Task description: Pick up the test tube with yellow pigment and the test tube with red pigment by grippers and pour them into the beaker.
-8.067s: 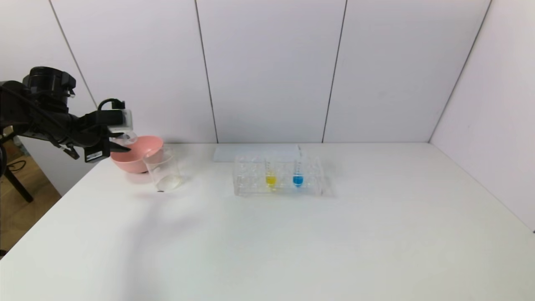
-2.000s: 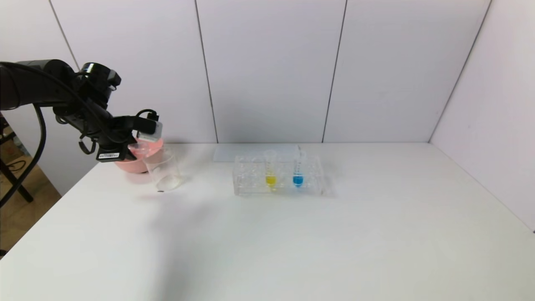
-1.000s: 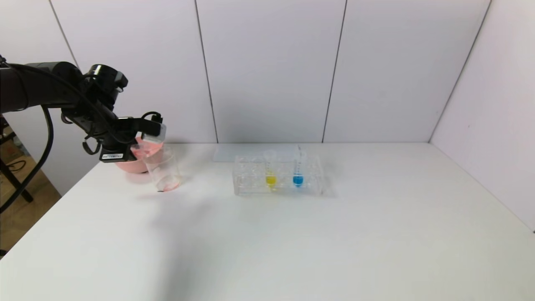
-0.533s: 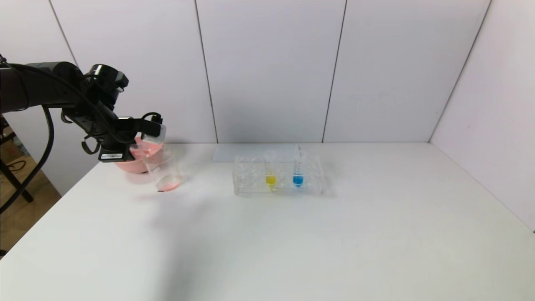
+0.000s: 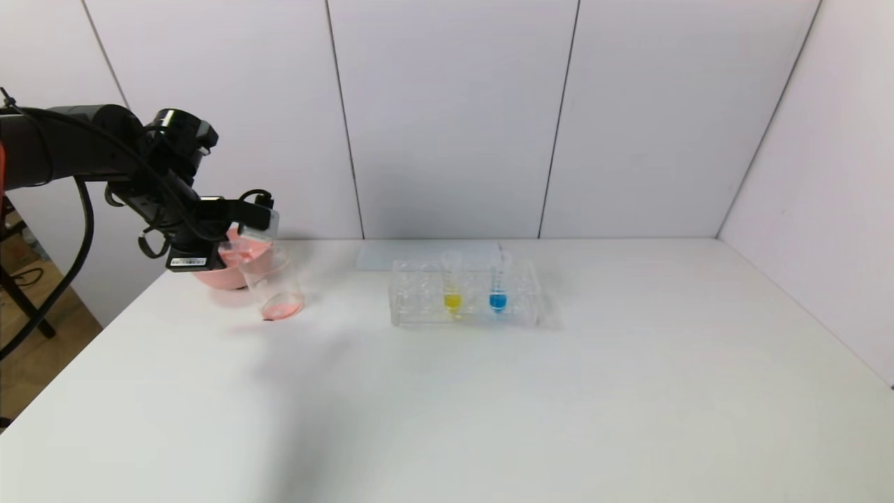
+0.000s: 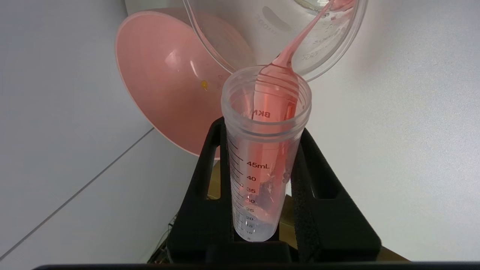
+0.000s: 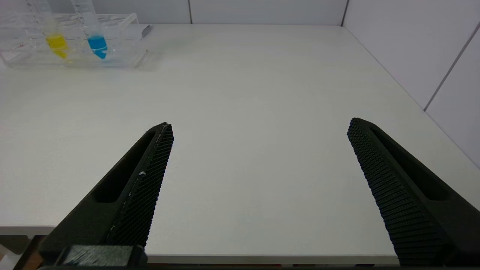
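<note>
Pouring is under way at the surface's (image 5: 447,405) far left corner: the left pincer (image 6: 262,157) is clamped on the red tube (image 6: 264,150), tipped with its mouth at the beaker's (image 5: 272,283) rim, and a thin red stream runs from the tube's lip into the beaker, where a shallow red pool lies on the bottom. A pink bowl (image 5: 230,269) stands just behind the beaker, touching or nearly so. The yellow tube (image 5: 452,283) stands upright in the clear rack (image 5: 464,293) near the surface's middle, with a blue tube (image 5: 497,283) just beside it on the right. The right pincer (image 7: 258,180) hangs wide and empty over the near right edge, well apart from the rack.
</note>
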Available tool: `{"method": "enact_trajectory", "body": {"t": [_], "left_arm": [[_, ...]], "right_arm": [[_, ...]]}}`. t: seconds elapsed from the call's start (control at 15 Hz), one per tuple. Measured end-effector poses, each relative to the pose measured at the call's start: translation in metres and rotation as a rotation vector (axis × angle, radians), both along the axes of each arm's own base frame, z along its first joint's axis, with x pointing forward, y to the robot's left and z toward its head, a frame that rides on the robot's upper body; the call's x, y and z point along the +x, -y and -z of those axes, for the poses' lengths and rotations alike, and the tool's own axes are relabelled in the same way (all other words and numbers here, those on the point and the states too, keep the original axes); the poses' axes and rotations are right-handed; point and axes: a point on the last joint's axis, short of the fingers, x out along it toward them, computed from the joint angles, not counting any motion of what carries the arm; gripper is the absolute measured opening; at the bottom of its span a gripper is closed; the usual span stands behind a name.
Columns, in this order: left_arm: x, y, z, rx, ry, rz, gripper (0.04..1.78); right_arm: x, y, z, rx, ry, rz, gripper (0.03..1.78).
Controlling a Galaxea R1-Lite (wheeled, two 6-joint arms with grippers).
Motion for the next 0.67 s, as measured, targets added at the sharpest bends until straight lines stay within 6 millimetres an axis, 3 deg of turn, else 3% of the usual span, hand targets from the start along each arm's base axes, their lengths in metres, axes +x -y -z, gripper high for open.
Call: {"method": "enact_trajectory", "body": {"t": [0.67], "left_arm": [[0.0009, 0.0039, 0.0002, 0.006, 0.004, 0.006, 0.45]], "right_arm": [[0.0000, 0.0000, 0.0000, 0.000, 0.000, 0.000, 1.70]]}}
